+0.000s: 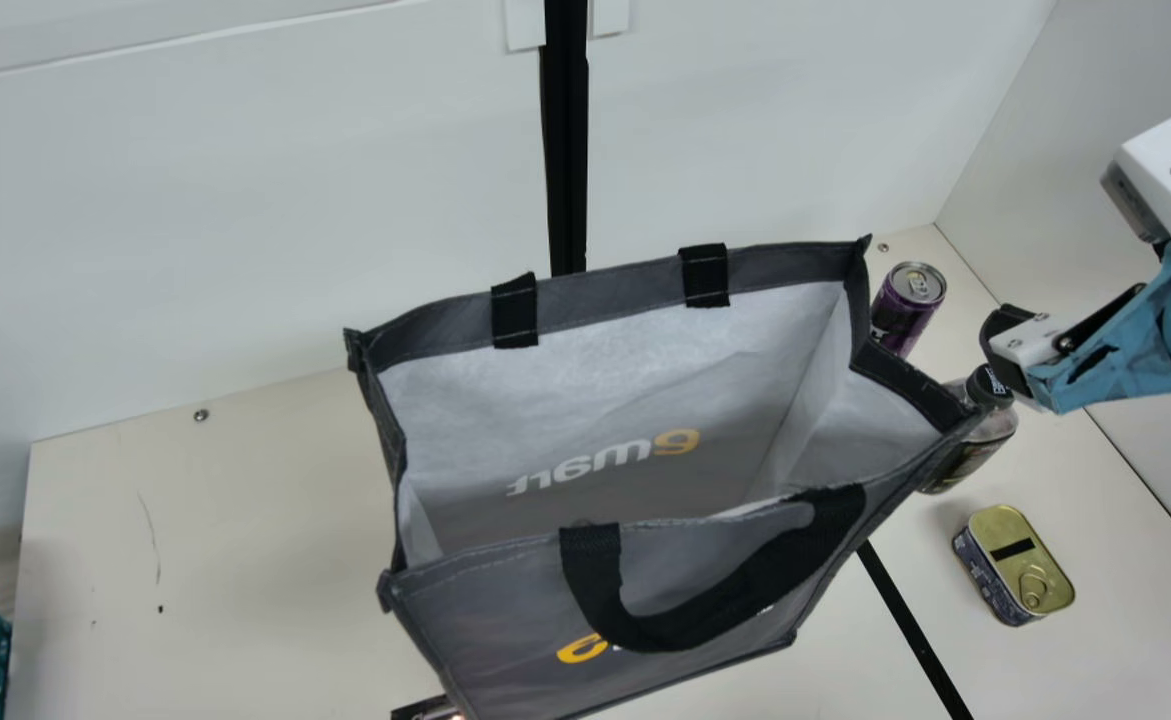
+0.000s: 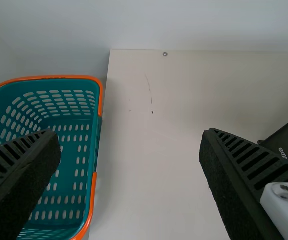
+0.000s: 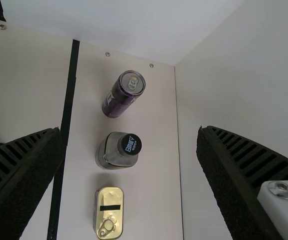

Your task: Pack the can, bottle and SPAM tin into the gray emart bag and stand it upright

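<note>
White walls (image 1: 245, 200) close off the back edge and right side of the cream table (image 1: 245, 500). Left to right, we first judge the gray emart bag (image 1: 485, 630), mouth open, light and floppy, best pinched at its rim or black handle (image 1: 635, 628). Near the table's back right corner stands the can (image 3: 114, 104), probably smooth and heavy if full; we'd clasp its sides. Nearer us stands the bottle (image 3: 107, 154), likely slippery, to be held around its body. Nearest along the right edge lies the SPAM tin (image 3: 108, 196), stiff and low, wanting a grip across its narrow width. Around these, a teal basket (image 2: 48, 77) sits beyond the left edge; our left end effector (image 2: 129, 134) is spread wide, empty. Rightward, the bag's rim could block our right end effector (image 3: 130, 130), also wide and empty.
</note>
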